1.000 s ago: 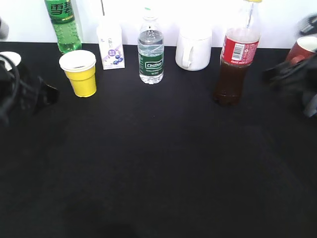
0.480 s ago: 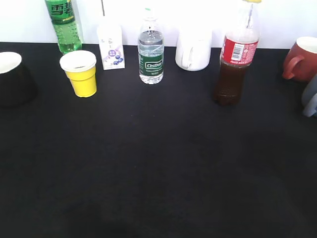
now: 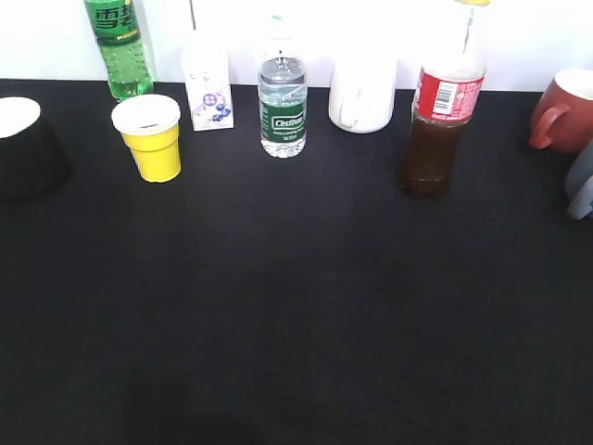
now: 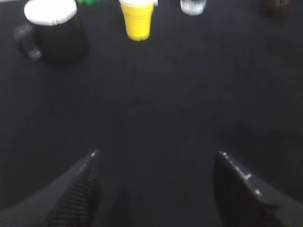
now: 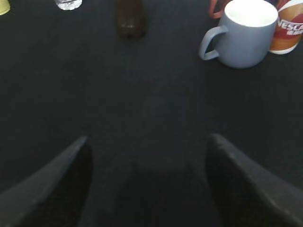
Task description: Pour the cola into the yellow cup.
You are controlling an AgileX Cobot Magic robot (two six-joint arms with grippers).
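The cola bottle, dark drink with red label and yellow cap, stands upright at the back right of the black table; its base shows in the right wrist view. The yellow cup stands upright at the back left and also shows in the left wrist view. My left gripper is open and empty, high over bare table, well short of the cup. My right gripper is open and empty, well short of the cola. Neither gripper shows in the exterior view.
Along the back stand a green soda bottle, a small carton, a water bottle and a white mug. A black mug is at the left, a red mug and a grey-blue mug at the right.
Both arms, seen at the left and right edges of the exterior view a second ago, have drawn back out of it. The bottles and cups have not moved.
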